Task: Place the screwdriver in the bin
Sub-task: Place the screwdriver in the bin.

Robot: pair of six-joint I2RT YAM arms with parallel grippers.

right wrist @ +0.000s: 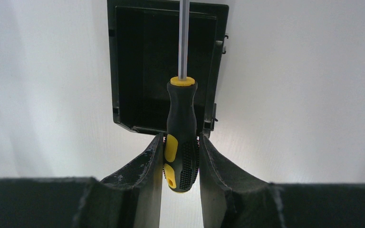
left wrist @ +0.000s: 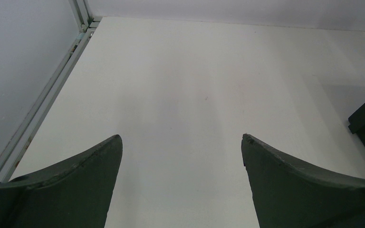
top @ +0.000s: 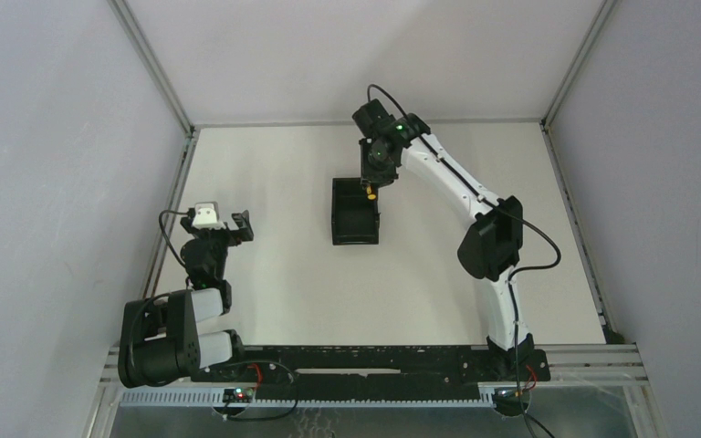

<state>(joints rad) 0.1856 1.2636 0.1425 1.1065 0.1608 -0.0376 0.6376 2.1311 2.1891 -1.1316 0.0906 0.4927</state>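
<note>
Right pincer point(right wrist: 180, 142) clamped on screwdriver point(right wrist: 182, 118) handle, shaft over bin point(right wrist: 142, 61); left pincer point(left wrist: 181, 138) open above table point(left wrist: 195, 71), near left.

I'm looking at a plain white counter point(top: 274, 274), matte, bordered by a metal rail point(top: 179, 178) on its left, right and far edges. Only one thing rests directly on it: a small black open-topped bin point(top: 336, 214), around mid-width, toward the far side, well apart from the rails.
</note>
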